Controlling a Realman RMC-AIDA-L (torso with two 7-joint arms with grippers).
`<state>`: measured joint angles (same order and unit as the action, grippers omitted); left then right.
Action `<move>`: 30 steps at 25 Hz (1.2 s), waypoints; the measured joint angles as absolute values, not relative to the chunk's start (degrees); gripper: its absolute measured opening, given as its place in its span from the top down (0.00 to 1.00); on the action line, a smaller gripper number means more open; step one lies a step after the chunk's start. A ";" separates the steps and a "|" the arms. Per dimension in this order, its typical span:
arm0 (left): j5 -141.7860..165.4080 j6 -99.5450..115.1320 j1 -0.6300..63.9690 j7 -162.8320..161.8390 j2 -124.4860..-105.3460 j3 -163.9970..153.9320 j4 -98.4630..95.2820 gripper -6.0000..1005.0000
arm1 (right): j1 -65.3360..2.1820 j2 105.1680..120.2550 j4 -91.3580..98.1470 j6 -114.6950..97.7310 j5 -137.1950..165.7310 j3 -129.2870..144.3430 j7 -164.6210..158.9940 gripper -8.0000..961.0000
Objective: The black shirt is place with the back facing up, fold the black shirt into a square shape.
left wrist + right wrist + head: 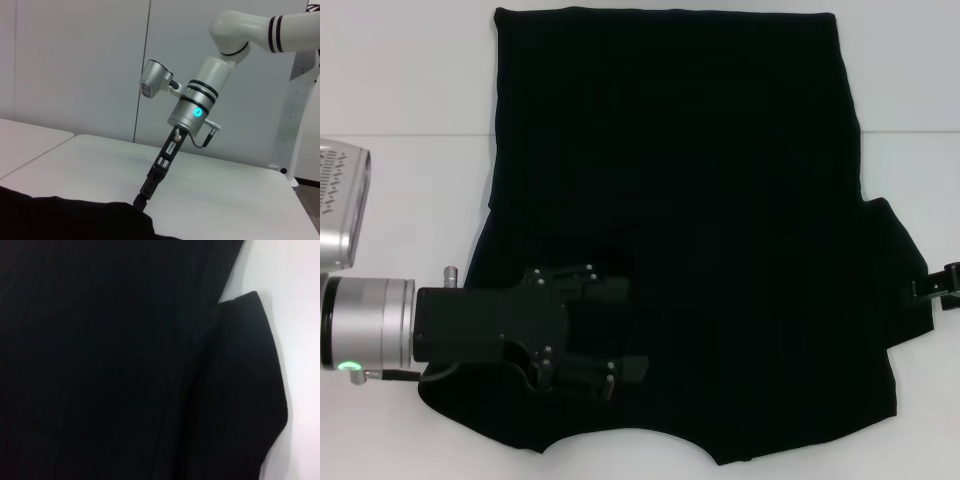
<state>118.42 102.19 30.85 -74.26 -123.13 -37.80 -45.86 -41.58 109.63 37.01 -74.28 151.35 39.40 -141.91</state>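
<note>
- While the black shirt [680,200] lies spread flat on the white bench [400,80], collar end nearest the robot and hem at the far side, it looks like the folding is at an early stage: one side seems tucked in on the left, and the right sleeve [895,255] sticks out.
- Left end effector [610,335] sits over the near-left part of the shirt, fingers [605,290] apart with nothing pinched between them, resting on or just above the cloth; can't tell which.
- Right end effector [935,287] is at the right edge, right at the tip of that sleeve. In the left wrist view its tip [142,197] meets the cloth edge, but I can't tell if it's clamped or not.
- My guess for the next move: get a solid pinch on the sleeve and carry it inward over the body so the right edge ends up straight.
- Thin fabric, so a shallow grab could slip or drag the whole shirt.
</note>
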 joint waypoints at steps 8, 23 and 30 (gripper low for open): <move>118.32 101.80 31.07 -74.58 -123.13 -37.79 -45.88 0.11 | -42.54 110.29 35.03 -71.05 151.35 40.68 -141.62 0.34; 118.29 101.19 31.63 -74.80 -122.88 -37.70 -45.79 0.12 | -41.78 110.56 35.25 -69.29 151.34 43.59 -141.34 0.77; 117.25 100.90 31.20 -75.48 -123.29 -37.61 -45.75 0.13 | -40.09 109.31 35.58 -69.61 151.07 42.97 -138.98 0.94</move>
